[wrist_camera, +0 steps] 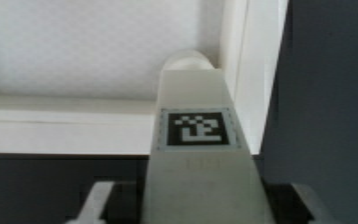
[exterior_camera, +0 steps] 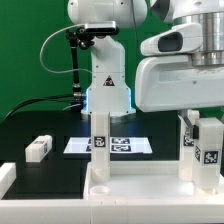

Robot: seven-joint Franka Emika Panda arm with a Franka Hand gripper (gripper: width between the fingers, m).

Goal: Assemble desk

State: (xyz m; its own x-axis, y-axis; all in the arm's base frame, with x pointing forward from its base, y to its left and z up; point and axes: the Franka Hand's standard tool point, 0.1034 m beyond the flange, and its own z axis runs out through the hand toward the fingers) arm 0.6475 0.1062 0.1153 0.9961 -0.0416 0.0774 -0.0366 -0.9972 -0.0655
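Nearest the exterior camera lies the desk panel (exterior_camera: pixel 140 195), white and flat on the black table (exterior_camera: pixel 25 130). On it the first leg (exterior_camera: pixel 100 140) stands upright toward the exterior view's left, tag facing the camera. The second leg (exterior_camera: pixel 188 140) and the third leg (exterior_camera: pixel 212 150) stand upright just beside each other at the exterior view's right, both tagged. The fourth leg (exterior_camera: pixel 38 148) lies loose on the table at the exterior view's left, well apart from the panel. The marker board (exterior_camera: pixel 118 145) lies flat on the table behind the panel, between it and the robot base (exterior_camera: pixel 108 85). The arm (exterior_camera: pixel 180 65) hangs directly over the second and third legs. Its lower end reaches the top of that pair, but this view does not resolve any contact.

Wrist view: a tagged leg (wrist_camera: pixel 197 150) runs up the middle of the frame, upright on the desk panel (wrist_camera: pixel 87 70), with dark table showing to one side. The gripper (wrist_camera: pixel 201 205) straddles this leg, and a finger (wrist_camera: pixel 108 200) shows on each side of it, blurred at the frame edge. The fingers press the leg. Which of the standing legs this is cannot be confirmed from the wrist view alone.
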